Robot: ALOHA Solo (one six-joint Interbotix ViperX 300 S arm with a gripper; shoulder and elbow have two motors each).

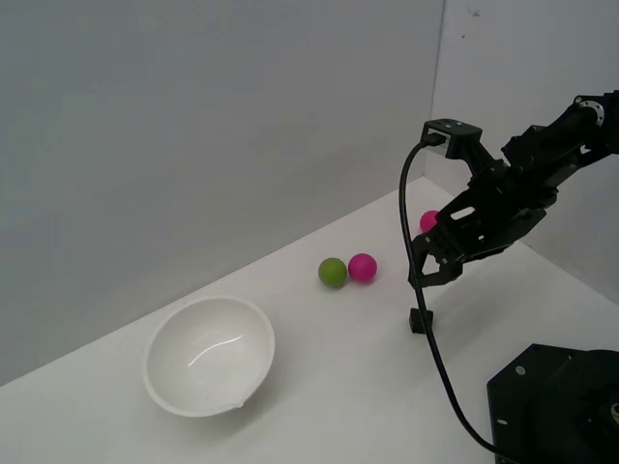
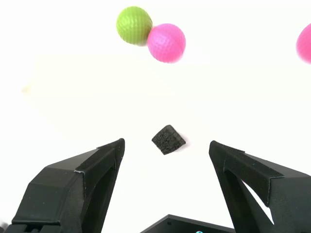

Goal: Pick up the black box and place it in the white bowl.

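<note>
Lower the wide-open, empty end effector squarely over the black box (it sits skewed), then close.

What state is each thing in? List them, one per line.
gripper: open, above the black box, holding nothing.
black box: on the table, ungrasped.
white bowl: upright, nothing visible inside.
green ball: resting against a pink ball.
second pink ball: partly hidden behind the arm.
</note>
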